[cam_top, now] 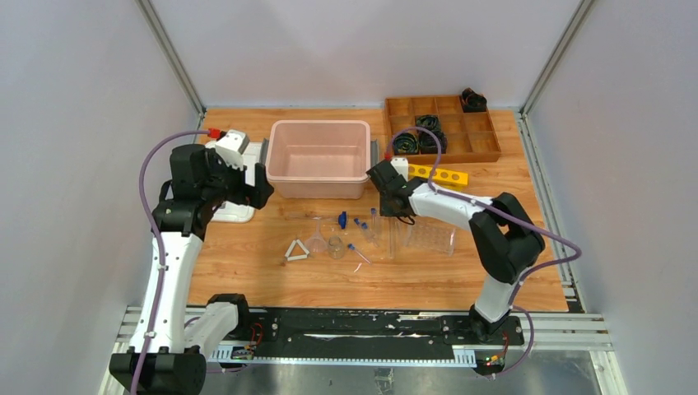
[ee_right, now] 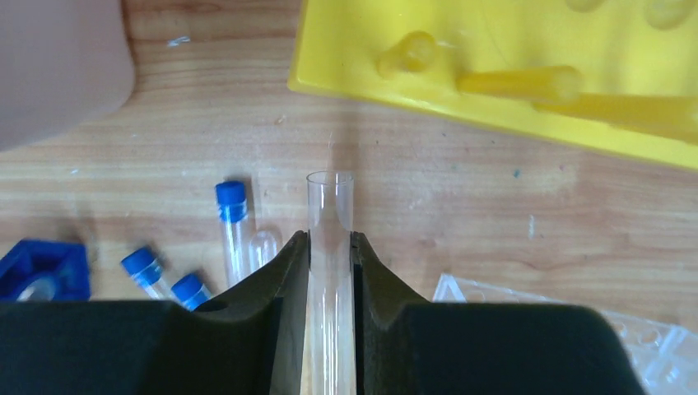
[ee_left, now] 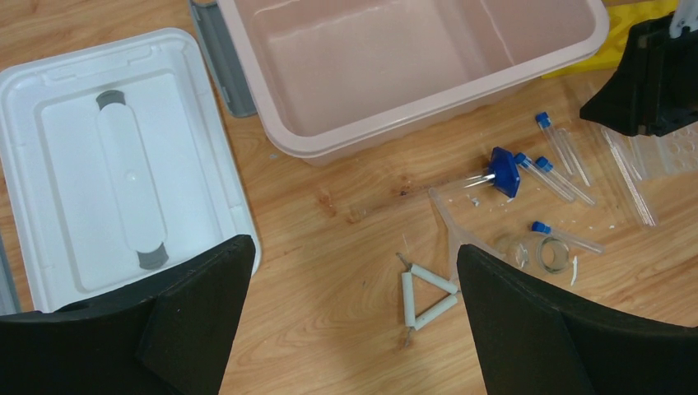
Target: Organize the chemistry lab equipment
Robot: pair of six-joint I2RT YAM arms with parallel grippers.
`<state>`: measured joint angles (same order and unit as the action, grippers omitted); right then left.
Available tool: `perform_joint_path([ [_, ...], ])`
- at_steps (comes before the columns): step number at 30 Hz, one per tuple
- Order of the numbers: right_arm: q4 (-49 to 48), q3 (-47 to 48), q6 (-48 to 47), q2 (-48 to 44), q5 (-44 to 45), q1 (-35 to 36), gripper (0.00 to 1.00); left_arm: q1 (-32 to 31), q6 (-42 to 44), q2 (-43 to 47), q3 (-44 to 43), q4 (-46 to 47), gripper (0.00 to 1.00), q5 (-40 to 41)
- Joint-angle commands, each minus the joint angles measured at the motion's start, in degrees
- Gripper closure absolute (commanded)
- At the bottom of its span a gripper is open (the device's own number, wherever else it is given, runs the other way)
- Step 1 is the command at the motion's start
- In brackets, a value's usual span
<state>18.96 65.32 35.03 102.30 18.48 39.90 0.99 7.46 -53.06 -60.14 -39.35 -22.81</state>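
Note:
My right gripper point(cam_top: 399, 207) point(ee_right: 329, 247) is shut on a clear open-topped tube point(ee_right: 329, 206) and holds it above the wood, beside the clear tube rack point(cam_top: 430, 237) point(ee_right: 650, 333). Blue-capped tubes point(cam_top: 360, 224) point(ee_left: 560, 160) point(ee_right: 232, 222) lie left of it, next to a blue-based clear piece point(cam_top: 342, 219) point(ee_left: 502, 171). The clear funnel point(cam_top: 317, 239), the small jar point(cam_top: 336, 245) point(ee_left: 551, 253) and the white triangle point(cam_top: 296, 249) point(ee_left: 428, 296) lie in the middle. My left gripper point(cam_top: 259, 185) point(ee_left: 352, 247) is open and empty, high above the wood left of the triangle.
A pink bin point(cam_top: 284, 156) point(ee_left: 395, 136) stands at the back centre, with a white lid point(cam_top: 234, 214) point(ee_left: 49, 181) to its left. A yellow rack point(cam_top: 444, 174) point(ee_right: 494, 66) lies behind my right gripper. A wooden tray point(cam_top: 486, 148) with black coiled bundles stands at the back right.

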Motion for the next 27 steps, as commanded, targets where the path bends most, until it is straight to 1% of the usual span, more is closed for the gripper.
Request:
perform_joint_path([
  [1, 1.64, -1.33, 2.1, -8.39, 0.66, 1.37, 0.96, 0.15, -0.89, 0.92, -3.43, -1.23, 0.0, -2.22],
  [6, 2.77, -2.86, 3.39, -17.46, 0.63, 2.86, 1.0, 0.15, -1.56, 0.59, -5.9, -2.85, 0.0, -5.27],
  [9, 3.06, -3.64, 4.64, -23.73, 2.17, 5.2, 1.0, 0.15, -1.49, 0.76, -6.92, -3.78, 0.0, -7.6],
  [11, 2.64, -3.37, 4.96, -27.04, 3.4, 7.08, 1.0, 0.15, -1.6, 0.77, -7.24, -4.33, 0.0, -9.82],
  [14, 1.57, -0.97, 4.59, -30.0, 4.88, 9.58, 1.0, 0.15, -2.11, 0.75, -7.55, -5.02, 0.0, -15.52],
  [17, -1.77, 3.4, 2.49, -29.69, 6.0, 12.41, 1.0, -0.2, -2.94, 0.7, -7.26, -5.01, 0.0, -22.55],
  [20, -5.64, 8.58, -0.14, -26.8, 7.99, 15.7, 1.0, -0.39, -3.82, 0.27, -7.53, -4.91, 0.01, -28.5],
  [22, -7.41, 11.97, -1.12, -24.28, 9.87, 17.5, 1.0, -2.28, -4.73, -0.36, -8.15, -4.94, 0.02, -31.52],
  [27, -16.54, 16.11, -2.55, -20.11, 12.6, 21.44, 1.0, -5.09, -6.53, -2.36, -9.73, -5.0, 0.0, -31.75],
])
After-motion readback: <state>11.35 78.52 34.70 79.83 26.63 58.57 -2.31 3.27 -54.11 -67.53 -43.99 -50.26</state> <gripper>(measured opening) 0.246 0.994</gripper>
